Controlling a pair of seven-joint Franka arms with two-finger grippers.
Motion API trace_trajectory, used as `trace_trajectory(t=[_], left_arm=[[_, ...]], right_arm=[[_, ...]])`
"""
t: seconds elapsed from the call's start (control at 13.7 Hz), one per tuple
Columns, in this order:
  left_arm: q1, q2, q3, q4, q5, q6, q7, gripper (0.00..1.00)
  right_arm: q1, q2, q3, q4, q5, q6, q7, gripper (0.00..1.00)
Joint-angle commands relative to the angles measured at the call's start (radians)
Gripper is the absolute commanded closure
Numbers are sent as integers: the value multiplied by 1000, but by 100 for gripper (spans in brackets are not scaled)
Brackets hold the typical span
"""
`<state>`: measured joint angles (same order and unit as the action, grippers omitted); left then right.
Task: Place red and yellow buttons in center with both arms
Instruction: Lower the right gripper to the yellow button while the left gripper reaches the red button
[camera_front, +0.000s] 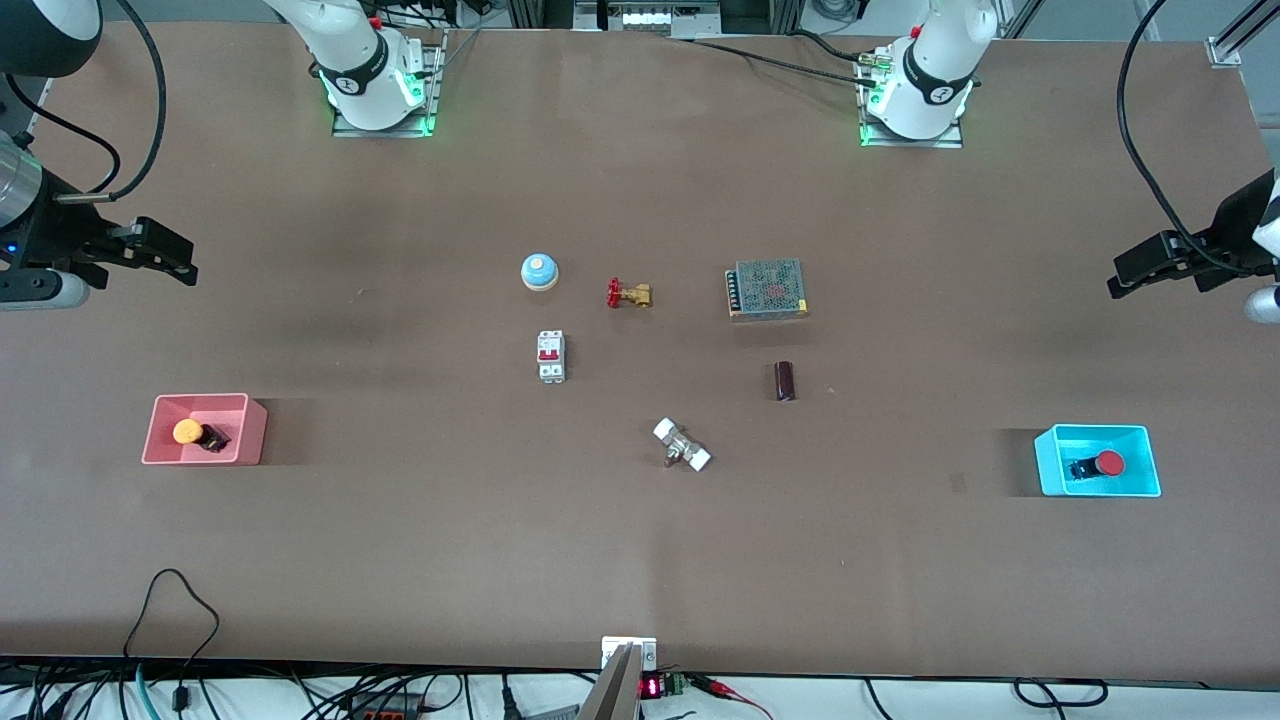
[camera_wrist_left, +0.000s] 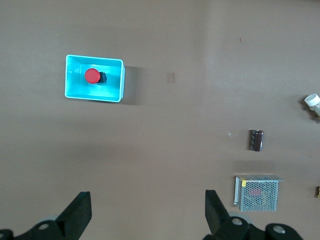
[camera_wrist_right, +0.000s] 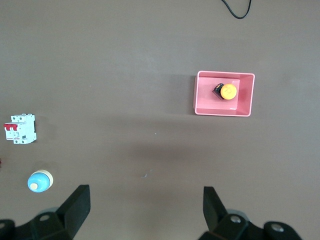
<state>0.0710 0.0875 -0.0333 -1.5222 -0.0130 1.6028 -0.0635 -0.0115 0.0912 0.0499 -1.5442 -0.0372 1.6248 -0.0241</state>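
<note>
The yellow button (camera_front: 190, 432) lies in a pink bin (camera_front: 205, 400) at the right arm's end of the table; it also shows in the right wrist view (camera_wrist_right: 228, 92). The red button (camera_front: 1108, 463) lies in a cyan bin (camera_front: 1095, 430) at the left arm's end; it also shows in the left wrist view (camera_wrist_left: 92, 76). My right gripper (camera_front: 185, 262) is open and empty, high over bare table near the pink bin (camera_wrist_right: 222, 111). My left gripper (camera_front: 1125, 275) is open and empty, high over bare table near the cyan bin (camera_wrist_left: 94, 97). The brown tabletop centre (camera_front: 640, 520) holds several objects.
Around the middle lie a blue dome bell (camera_front: 539, 271), a brass valve with red handle (camera_front: 629, 294), a white circuit breaker (camera_front: 551, 356), a mesh-covered power supply (camera_front: 767, 289), a dark capacitor (camera_front: 785, 381) and a white-capped fitting (camera_front: 682, 446).
</note>
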Motion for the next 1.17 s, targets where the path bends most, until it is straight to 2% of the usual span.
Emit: trace_trajectory(t=[0.0, 0.37, 0.59, 0.8, 1.1], left_arm=[[3, -18, -4, -9, -7, -7, 5, 0], [7, 35, 9, 10, -7, -41, 2, 0], [39, 180, 10, 19, 21, -35, 4, 0], [88, 354, 10, 88, 27, 17, 7, 0], [185, 481, 9, 79, 28, 299, 40, 0]], right_arm=[[-1, 1, 4, 3, -4, 6, 7, 0], [-4, 18, 2, 3, -1, 12, 6, 0], [-8, 54, -7, 4, -1, 18, 0, 0], [-21, 100, -7, 3, -13, 17, -16, 0], [-50, 205, -18, -10, -47, 179, -135, 0]])
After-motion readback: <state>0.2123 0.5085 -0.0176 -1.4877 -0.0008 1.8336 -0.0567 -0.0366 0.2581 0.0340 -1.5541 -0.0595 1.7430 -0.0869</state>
